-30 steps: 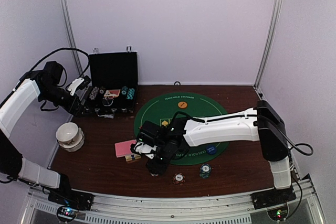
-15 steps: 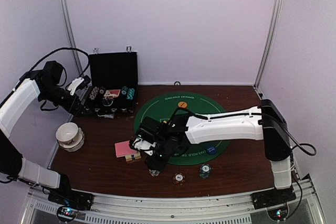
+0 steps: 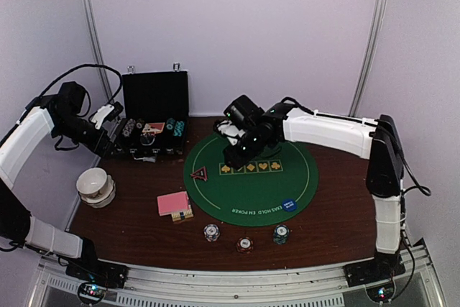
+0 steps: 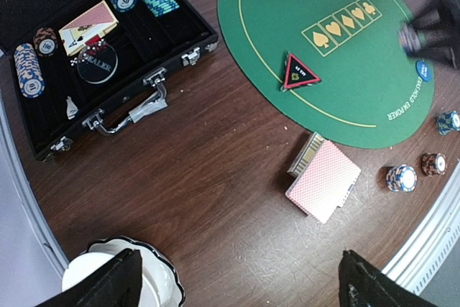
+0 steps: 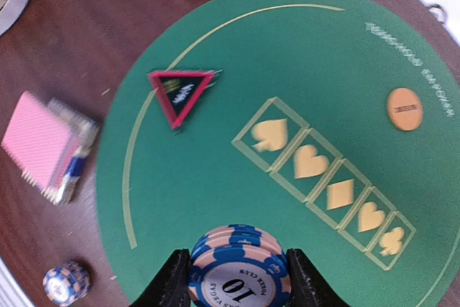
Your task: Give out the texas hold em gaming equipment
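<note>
My right fingers [image 5: 171, 282], half closed, clamp a pink-and-blue chip stack [image 5: 238, 267] over the far side of the green mat [image 5: 215, 177], held clear for carrying. My left fingers [image 4: 108, 289] are spread wide and empty, parked high at far left.

A robotics lab test cell is shown: a dark wooden table [image 3: 136, 228] is closed in by plain pale wall panels [image 3: 237, 34] set between slim metal posts [image 3: 372, 41]. Two white robot arms, the left arm [image 3: 25, 141] and the right arm [image 3: 330, 129], are bolted to an aluminium rail [image 3: 215, 285] at the near edge. Loose black cables [image 3: 86, 71] are strung from them.
</note>
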Tool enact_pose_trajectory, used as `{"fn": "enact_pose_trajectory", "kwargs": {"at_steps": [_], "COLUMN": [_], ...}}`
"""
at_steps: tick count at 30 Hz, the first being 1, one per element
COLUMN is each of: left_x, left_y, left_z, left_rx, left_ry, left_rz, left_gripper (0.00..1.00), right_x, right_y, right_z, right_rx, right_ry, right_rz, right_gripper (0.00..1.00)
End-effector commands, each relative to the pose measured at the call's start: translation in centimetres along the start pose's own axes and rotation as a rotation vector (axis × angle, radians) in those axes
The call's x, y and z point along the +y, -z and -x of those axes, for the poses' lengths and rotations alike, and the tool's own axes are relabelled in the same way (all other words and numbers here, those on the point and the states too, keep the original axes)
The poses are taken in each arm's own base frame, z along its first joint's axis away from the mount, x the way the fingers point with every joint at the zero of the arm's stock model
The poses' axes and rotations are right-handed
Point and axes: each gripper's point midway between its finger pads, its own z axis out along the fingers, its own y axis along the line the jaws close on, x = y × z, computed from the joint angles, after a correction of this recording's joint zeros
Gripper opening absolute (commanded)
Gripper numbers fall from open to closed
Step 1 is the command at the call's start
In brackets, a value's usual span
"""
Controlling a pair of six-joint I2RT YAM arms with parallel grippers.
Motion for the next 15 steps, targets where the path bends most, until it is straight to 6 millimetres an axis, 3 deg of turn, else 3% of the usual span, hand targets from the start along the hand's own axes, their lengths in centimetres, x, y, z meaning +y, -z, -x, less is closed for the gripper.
{"fn": "enact_pose_trajectory", "kwargs": {"at_steps": [1, 4, 8, 15], "left_x": [0.3, 0.3, 0.5, 0.4], "left_y": [1.2, 1.1, 1.1, 1.2], "left_z": [1.7, 1.7, 1.9, 1.8], "left_rx": [-0.059, -0.057, -0.057, -0.054], "left_ry": [-0.023, -0.021, -0.024, -0.024], "left_rz": [0.037, 0.035, 0.041, 0.037], "left_gripper": [0.98, 0.97, 0.98, 0.98], "right_x": [-8.8, -13.5, -18.1, -22.0], "right_y": [-1.4, -3.0, -5.1, -8.4], "right_z": [2.1, 2.3, 2.3, 0.5], "right_rx": [-0.044, -0.043, -0.03, 0.006], "right_ry": [-0.154, -0.233, -0.303, -0.378], "right_rz": [-0.166, -0.225, -0.276, -0.308], "right_gripper": [0.0, 0.0, 0.01, 0.02]}}
